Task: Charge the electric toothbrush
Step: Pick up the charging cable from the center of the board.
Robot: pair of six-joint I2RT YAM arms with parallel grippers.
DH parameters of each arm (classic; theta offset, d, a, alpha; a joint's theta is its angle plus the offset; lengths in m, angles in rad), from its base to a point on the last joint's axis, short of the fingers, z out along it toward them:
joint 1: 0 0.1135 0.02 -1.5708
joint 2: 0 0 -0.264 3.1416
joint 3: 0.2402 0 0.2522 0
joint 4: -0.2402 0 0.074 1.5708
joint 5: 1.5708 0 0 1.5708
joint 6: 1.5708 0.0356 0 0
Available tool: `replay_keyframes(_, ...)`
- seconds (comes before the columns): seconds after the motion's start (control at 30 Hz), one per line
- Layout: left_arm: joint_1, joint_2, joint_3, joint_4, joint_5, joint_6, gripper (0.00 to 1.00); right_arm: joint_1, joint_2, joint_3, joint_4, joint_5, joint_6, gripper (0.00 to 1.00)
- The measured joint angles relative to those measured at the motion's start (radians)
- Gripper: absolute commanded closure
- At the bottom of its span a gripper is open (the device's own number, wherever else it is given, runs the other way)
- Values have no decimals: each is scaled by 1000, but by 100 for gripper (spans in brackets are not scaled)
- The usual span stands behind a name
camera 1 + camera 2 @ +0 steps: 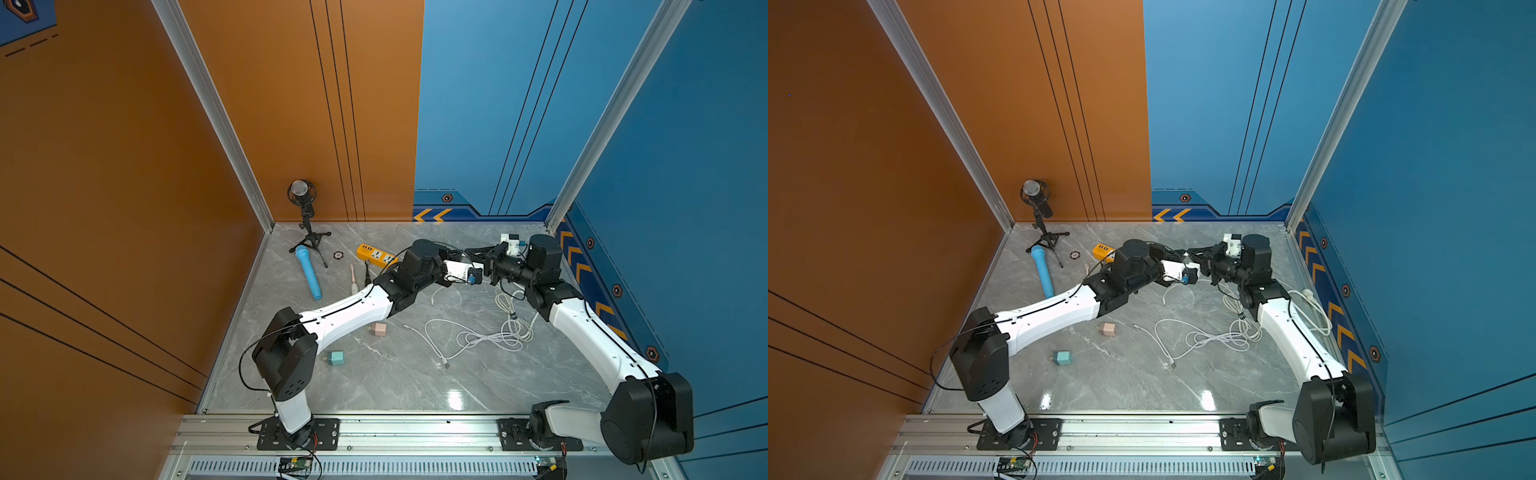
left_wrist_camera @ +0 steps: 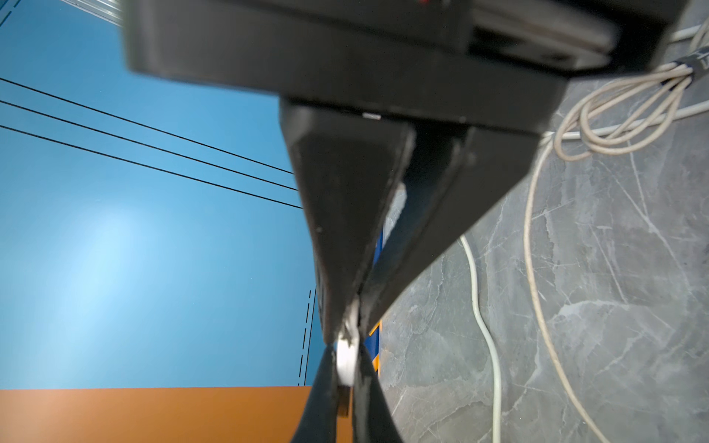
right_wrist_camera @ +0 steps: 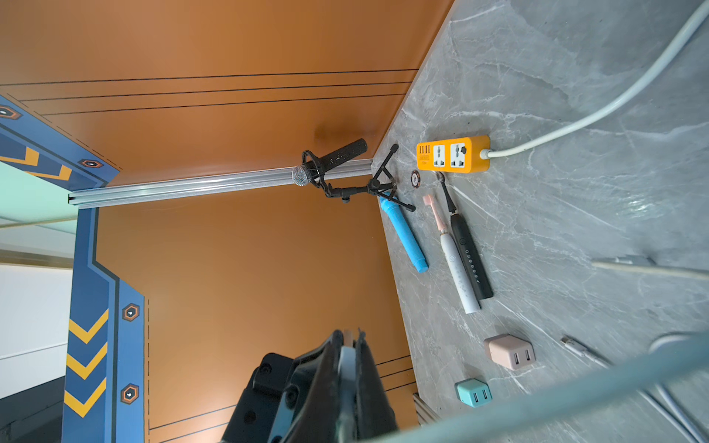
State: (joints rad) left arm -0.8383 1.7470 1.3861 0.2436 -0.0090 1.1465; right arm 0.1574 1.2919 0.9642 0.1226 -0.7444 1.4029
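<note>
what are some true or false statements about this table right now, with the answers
1. The white toothbrush and the black toothbrush lie side by side on the table, unheld. True.
2. The pink charger is plugged into the orange power strip. False: the pink charger lies loose on the table, apart from the orange power strip.
3. The right gripper is shut on a white cable end. True.
4. The blue microphone stands on the tripod. False: the blue microphone lies flat by the tripod's feet; the tripod carries a black microphone.
5. The teal charger lies nearer the arm bases than the pink charger. True.
</note>
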Motion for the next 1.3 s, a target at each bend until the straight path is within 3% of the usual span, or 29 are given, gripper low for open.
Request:
replay_keyframes(0.07, 0, 0, 2, -5, 28, -36, 20, 0, -1, 0, -3, 0, -20, 97)
replay_keyframes(0.1, 3, 0, 10, -24, 45, -63, 15, -1, -4, 2, -10, 0, -31, 97)
replay_keyframes(0.2, 22, 0, 112, -240, 152, -167, 15, -21, -13, 18, -35, -4, -98, 97)
replay_keyframes(0.37, 99, -26, 293, -561, 386, -328, 18, -39, -24, 127, -179, -23, -407, 97)
replay_keyframes(0.53, 153, -48, 301, -692, 544, -418, 26, -27, -52, 180, -260, -103, -603, 97)
replay_keyframes(0.77, 164, 15, 382, -765, 695, -513, 27, -6, -53, 193, -344, -147, -724, 97)
replay_keyframes(0.93, 170, 33, 413, -769, 707, -535, 46, 13, -53, 193, -371, -155, -747, 97)
replay_keyframes(1.07, 169, 34, 415, -774, 710, -530, 67, 26, -53, 193, -377, -163, -750, 97)
replay_keyframes(1.2, 169, 35, 416, -776, 709, -529, 74, 34, -53, 193, -378, -169, -751, 97)
replay_keyframes(1.3, 169, 37, 417, -775, 694, -521, 84, 35, -53, 193, -383, -172, -750, 92)
